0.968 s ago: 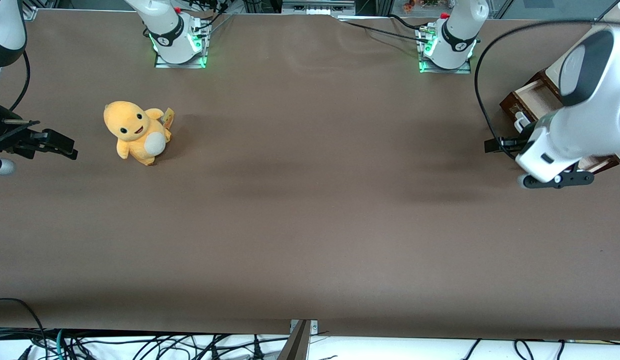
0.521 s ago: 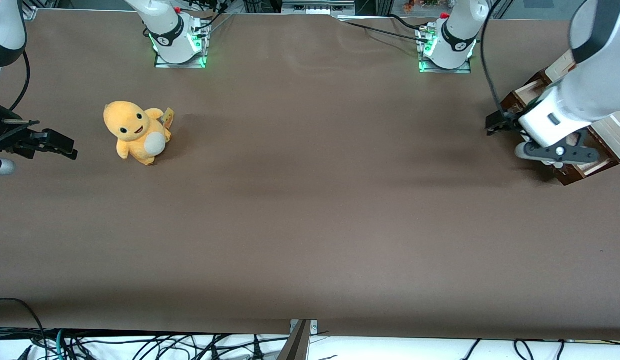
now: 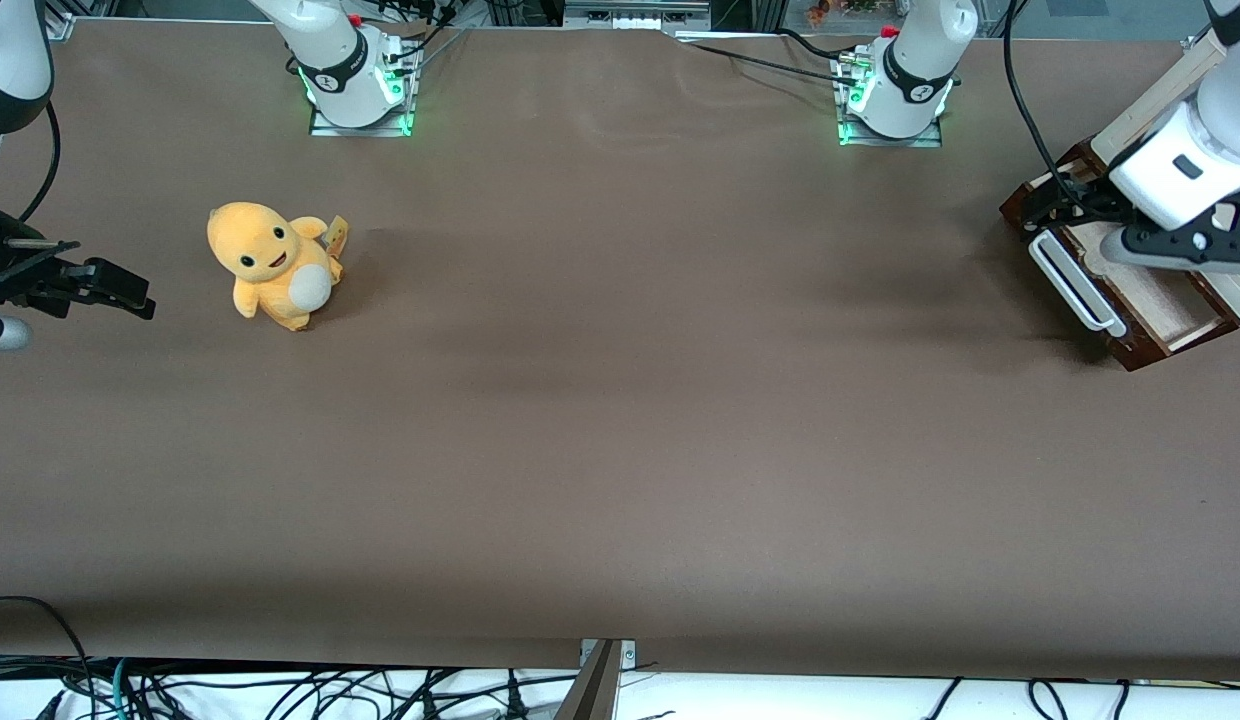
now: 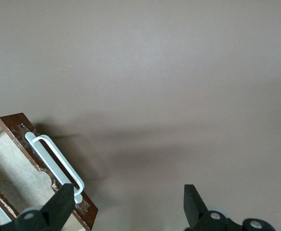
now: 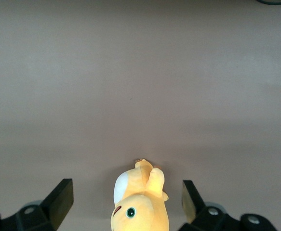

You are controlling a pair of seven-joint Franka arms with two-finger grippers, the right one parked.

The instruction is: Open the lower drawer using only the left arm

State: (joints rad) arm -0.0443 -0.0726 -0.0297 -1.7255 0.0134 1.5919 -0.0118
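Note:
The lower drawer (image 3: pixel 1150 295) is dark brown with a pale tan inside and stands pulled out of the cream cabinet (image 3: pixel 1158 95) at the working arm's end of the table. Its white bar handle (image 3: pixel 1075 283) lies uncovered along the drawer front. The left arm (image 3: pixel 1185 165) hangs over the drawer and hides part of it. My gripper (image 3: pixel 1058 198) is above the drawer's corner that is farther from the front camera, touching nothing. In the left wrist view the gripper (image 4: pixel 129 208) is open, the drawer (image 4: pixel 15 168) and handle (image 4: pixel 56 163) sit beside one finger (image 4: pixel 58 209), and only bare table lies between the fingers.
A yellow plush toy (image 3: pixel 272 262) sits toward the parked arm's end of the table and also shows in the right wrist view as the plush toy (image 5: pixel 139 202). Two green-lit arm bases (image 3: pixel 358 85) (image 3: pixel 895 85) stand at the table edge farthest from the front camera.
The left arm has swung away from the front camera and risen, carrying the gripper off the handle. The white handle, covered before, now shows in full. The drawer has stayed pulled out.

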